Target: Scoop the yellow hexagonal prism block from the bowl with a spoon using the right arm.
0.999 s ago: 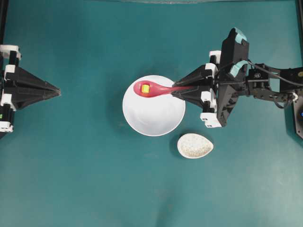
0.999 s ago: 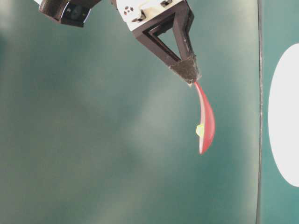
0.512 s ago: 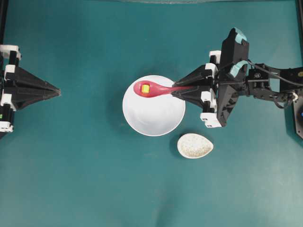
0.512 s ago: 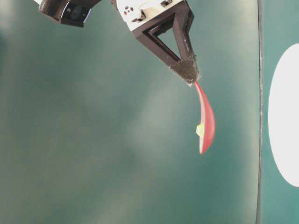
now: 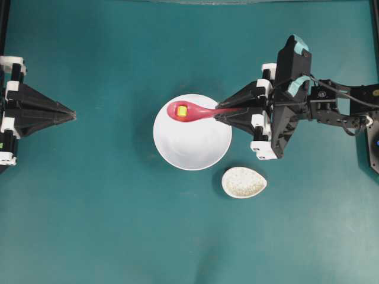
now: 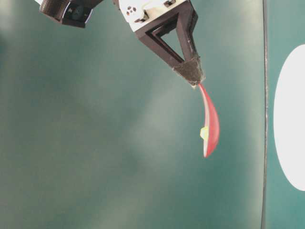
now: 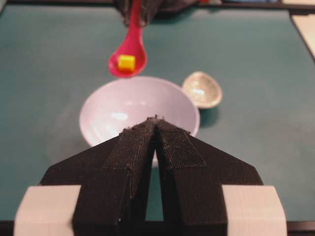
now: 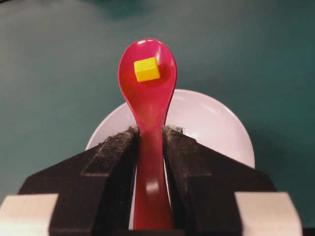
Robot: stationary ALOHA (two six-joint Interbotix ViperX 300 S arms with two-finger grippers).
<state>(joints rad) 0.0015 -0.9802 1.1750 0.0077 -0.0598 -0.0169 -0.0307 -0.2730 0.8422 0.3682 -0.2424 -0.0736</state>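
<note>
Right pincer (image 8: 150, 140) grasps the spoon (image 8: 147, 98) above the bowl (image 5: 192, 139), yellow hexagonal prism block (image 8: 146, 69) in its scoop; left pincer (image 7: 156, 123) clenched, frame left

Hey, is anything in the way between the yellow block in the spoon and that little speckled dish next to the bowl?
Nothing visible. The yellow block sits in the spoon, which the right gripper holds above the bowl. The speckled dish lies apart from the bowl with only bare table between.

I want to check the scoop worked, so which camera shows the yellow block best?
The right wrist view: the yellow block sits large and sharp in the spoon. The left wrist view shows it smaller, overhead tiny, and the table-level view only a sliver at the spoon's edge.
</note>
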